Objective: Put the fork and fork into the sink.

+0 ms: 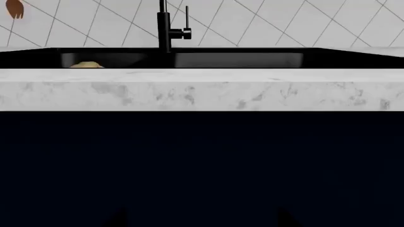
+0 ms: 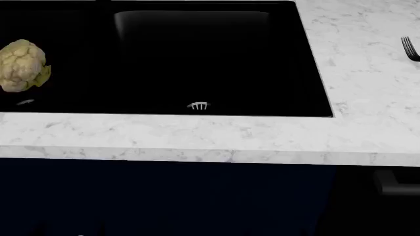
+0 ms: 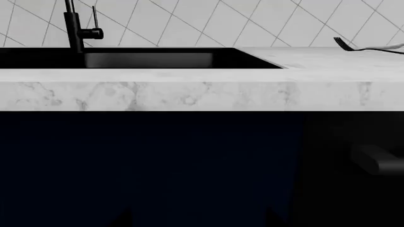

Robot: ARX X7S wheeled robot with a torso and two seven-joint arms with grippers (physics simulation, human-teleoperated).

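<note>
Starting nearest: dark navy cabinet front (image 2: 164, 196) fills the lower part of all three views, one dark bar handle (image 2: 394, 183) at its right side. At the bottom edge of each wrist view, two faint dark shapes (possibly claw tips, too dim to be sure), so I cannot tell whether either claw is released or clenched. No arm or claw shows in the head view, so arm pose cannot be read.

Above the cabinet, one white marble counter (image 2: 196, 137), front edge running straight across.

Set into it, one black sink (image 2: 315, 73), two basins side by side. Drain grates counted: two, one silvery slotted one (image 2: 198, 105) in the right basin, one fainter (image 2: 25, 102) in the left. One cauliflower (image 2: 22, 66) sits in the left basin.

Forks counted: two in view. A dark fork (image 2: 409, 48) lies on the counter well right of the sink, tines pointing toward the sink side, handle cut off by the frame. Second fork, brown, seen at the upper left of the left wrist view.

Farthest: one black faucet (image 1: 166, 26) behind the sink, against a white tiled wall (image 1: 284, 23).
</note>
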